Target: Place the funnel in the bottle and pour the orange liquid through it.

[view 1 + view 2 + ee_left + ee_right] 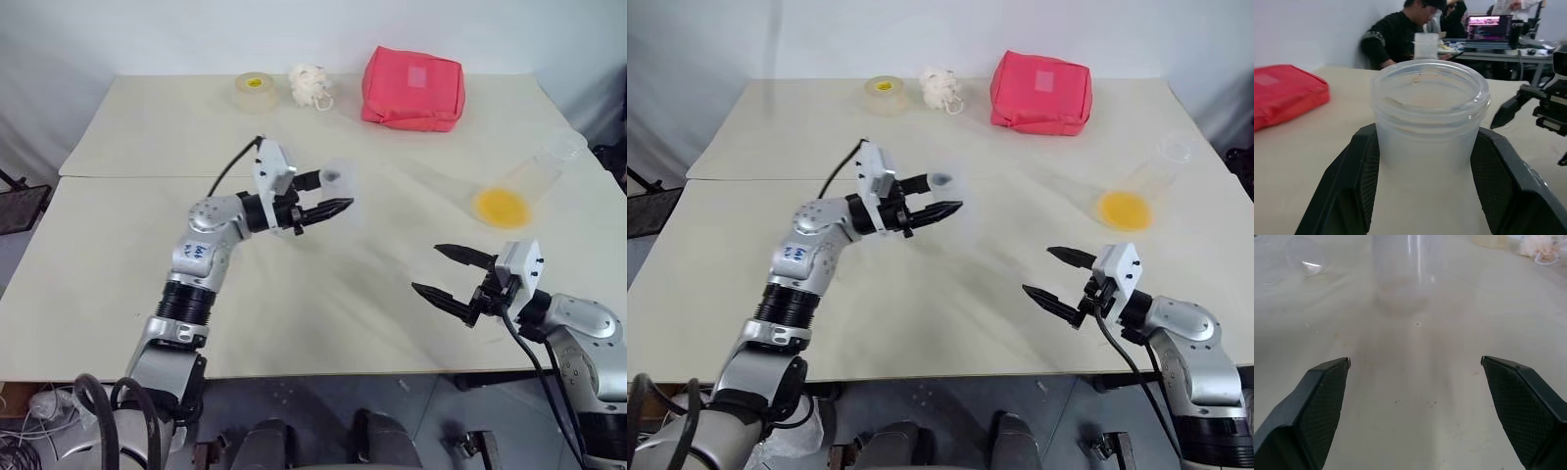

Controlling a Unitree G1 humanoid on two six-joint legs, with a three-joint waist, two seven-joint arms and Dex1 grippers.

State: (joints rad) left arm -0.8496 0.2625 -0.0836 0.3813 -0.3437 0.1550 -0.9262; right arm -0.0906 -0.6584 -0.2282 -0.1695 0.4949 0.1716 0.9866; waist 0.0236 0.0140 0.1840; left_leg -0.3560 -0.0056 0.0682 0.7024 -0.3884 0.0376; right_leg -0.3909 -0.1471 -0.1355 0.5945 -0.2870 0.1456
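I read this as office or lab workroom. Pale table stands against plain white wall. From left wrist view I see more behind: person in black top seated at desk, open laptop with bright screen, second person standing near it. On my table: tape roll, red pouch.

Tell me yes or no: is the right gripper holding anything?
No, the right gripper stands with its jaws wide apart over the bare table, with nothing between its fingers.
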